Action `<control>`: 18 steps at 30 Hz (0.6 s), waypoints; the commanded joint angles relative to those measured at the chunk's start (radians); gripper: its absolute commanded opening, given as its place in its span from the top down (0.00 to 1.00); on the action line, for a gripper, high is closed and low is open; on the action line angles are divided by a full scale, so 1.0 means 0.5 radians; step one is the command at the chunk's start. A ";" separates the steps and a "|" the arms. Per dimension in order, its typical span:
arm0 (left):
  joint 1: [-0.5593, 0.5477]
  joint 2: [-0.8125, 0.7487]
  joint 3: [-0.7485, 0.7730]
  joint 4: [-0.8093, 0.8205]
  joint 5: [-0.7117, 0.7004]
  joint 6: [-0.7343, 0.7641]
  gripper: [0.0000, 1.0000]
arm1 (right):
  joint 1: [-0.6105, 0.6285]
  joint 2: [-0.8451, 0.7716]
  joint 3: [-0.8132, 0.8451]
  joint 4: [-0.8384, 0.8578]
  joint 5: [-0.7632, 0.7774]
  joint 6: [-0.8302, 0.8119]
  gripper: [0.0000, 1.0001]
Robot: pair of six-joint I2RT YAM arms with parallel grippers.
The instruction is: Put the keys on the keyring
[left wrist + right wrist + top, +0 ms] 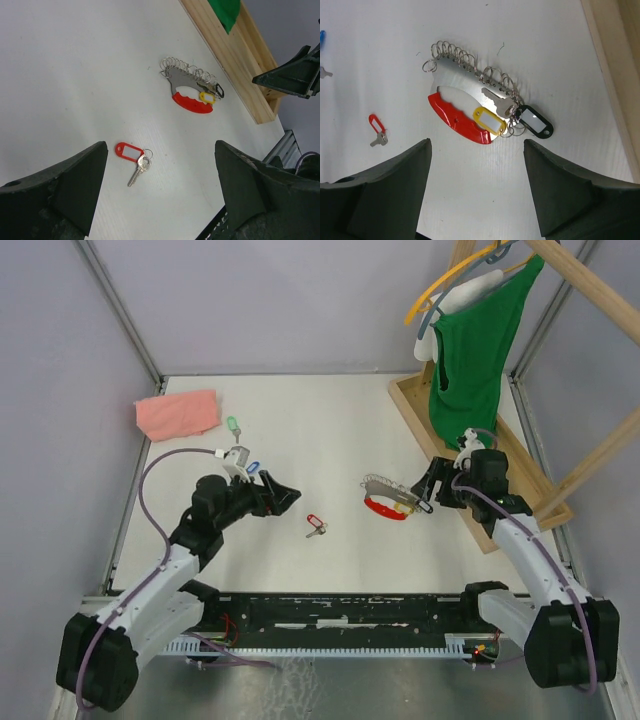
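Centrally, red-tagged key (316,528), keyring (386,499) near right gripper (426,494)

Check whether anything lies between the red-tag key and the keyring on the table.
Nothing visible does. The red-tag key lies by itself on the table, and only bare white surface separates it from the keyring. The path between them looks open.
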 commanded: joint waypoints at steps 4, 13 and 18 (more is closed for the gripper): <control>-0.133 0.549 0.071 0.561 0.007 0.016 0.07 | 0.110 0.384 0.039 0.431 0.175 0.065 0.22; -0.239 1.059 0.280 0.731 0.067 0.148 0.12 | 0.287 0.864 0.201 0.513 0.443 0.018 0.31; -0.249 1.148 0.299 0.723 0.082 0.198 0.14 | 0.352 0.997 0.274 0.489 0.575 -0.041 0.40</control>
